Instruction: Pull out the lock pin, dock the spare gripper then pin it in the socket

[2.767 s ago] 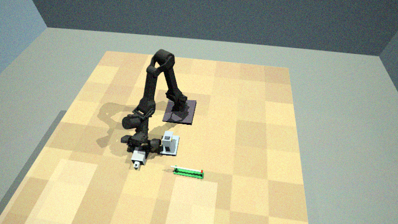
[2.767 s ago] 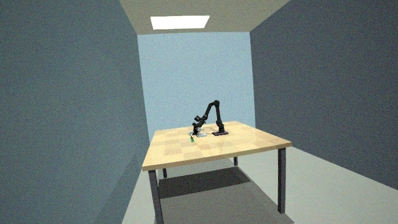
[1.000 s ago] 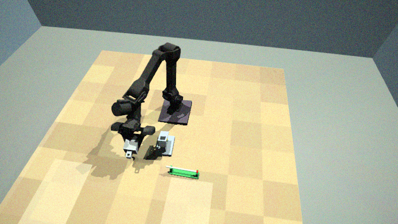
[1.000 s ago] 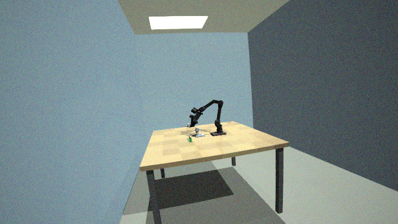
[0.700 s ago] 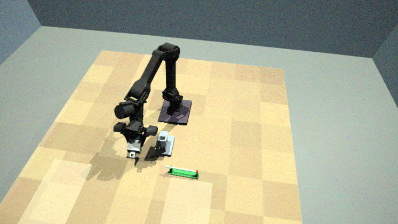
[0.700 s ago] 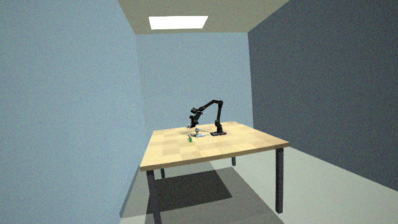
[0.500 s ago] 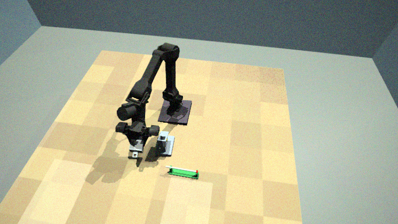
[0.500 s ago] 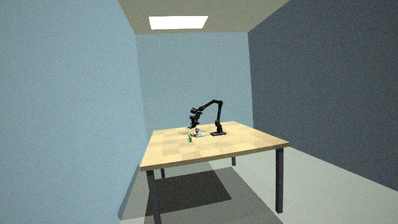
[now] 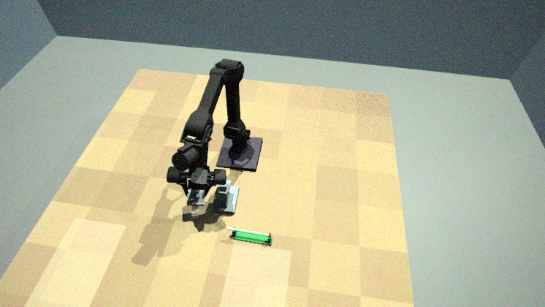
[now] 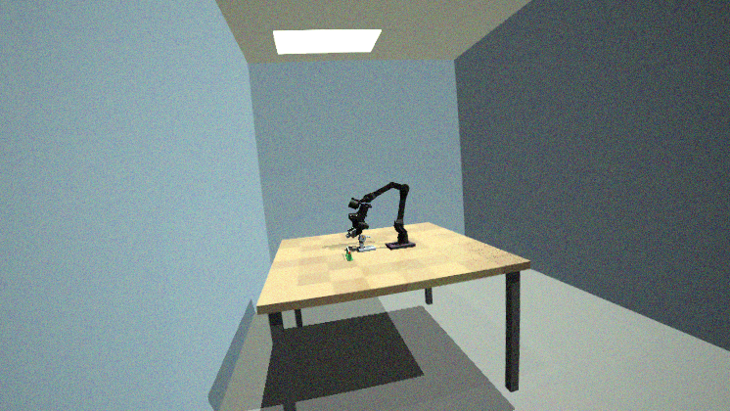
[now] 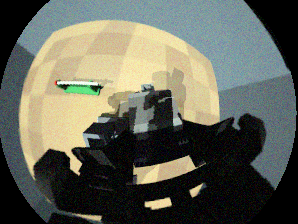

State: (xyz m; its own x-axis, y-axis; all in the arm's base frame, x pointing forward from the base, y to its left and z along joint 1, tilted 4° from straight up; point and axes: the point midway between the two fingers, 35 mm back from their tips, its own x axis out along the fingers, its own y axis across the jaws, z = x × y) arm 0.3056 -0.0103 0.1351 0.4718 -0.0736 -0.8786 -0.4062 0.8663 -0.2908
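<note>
Gripper [image 9: 196,198] clenched on spare [image 9: 195,201], raised off table [image 9: 305,160], just at 9 o'clock of mount [image 9: 225,198]. Pin [image 9: 249,231] out, on green rest [image 9: 249,237] at 5 o'clock. Spare probably rigid, light, blocky; best held across flat flanks, spigot left free.

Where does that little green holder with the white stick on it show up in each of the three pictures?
Top view: the green holder lies on the table, below centre, nearer the camera than the grey mount.
Exterior view: a tiny green speck just in front of the arm, left of the mount.
Wrist view: upper left, beyond the held spare gripper.
Shared landmark: the grey mount beside it.
</note>
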